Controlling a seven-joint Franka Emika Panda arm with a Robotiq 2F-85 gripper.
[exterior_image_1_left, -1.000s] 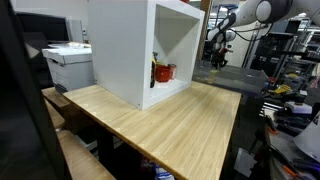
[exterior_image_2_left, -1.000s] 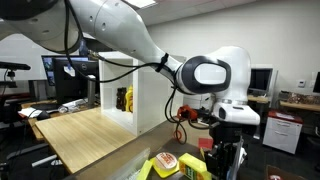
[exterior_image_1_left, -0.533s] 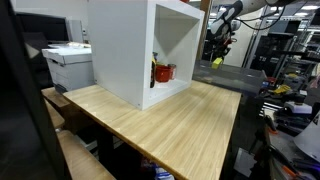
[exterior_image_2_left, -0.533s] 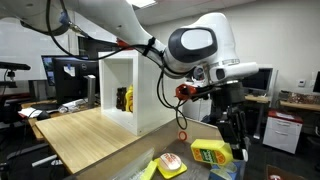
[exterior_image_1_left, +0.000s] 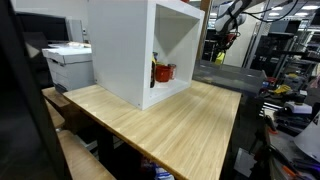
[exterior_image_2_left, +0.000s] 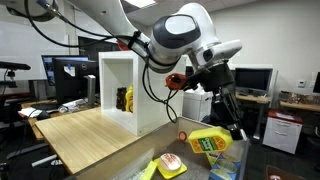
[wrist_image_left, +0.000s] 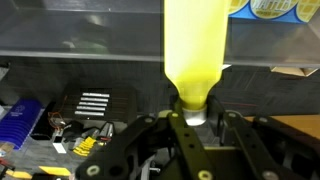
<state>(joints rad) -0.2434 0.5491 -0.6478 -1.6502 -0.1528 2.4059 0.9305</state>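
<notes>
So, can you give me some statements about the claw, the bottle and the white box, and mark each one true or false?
1. The claw grips a yellow bottle. True.
2. A white box stands on the wooden table. True.
3. The yellow bottle stands on the wooden table. False: it hangs in the claw, away from the table top.
4. The white box is empty. False: a red thing and some other items sit inside it.
</notes>
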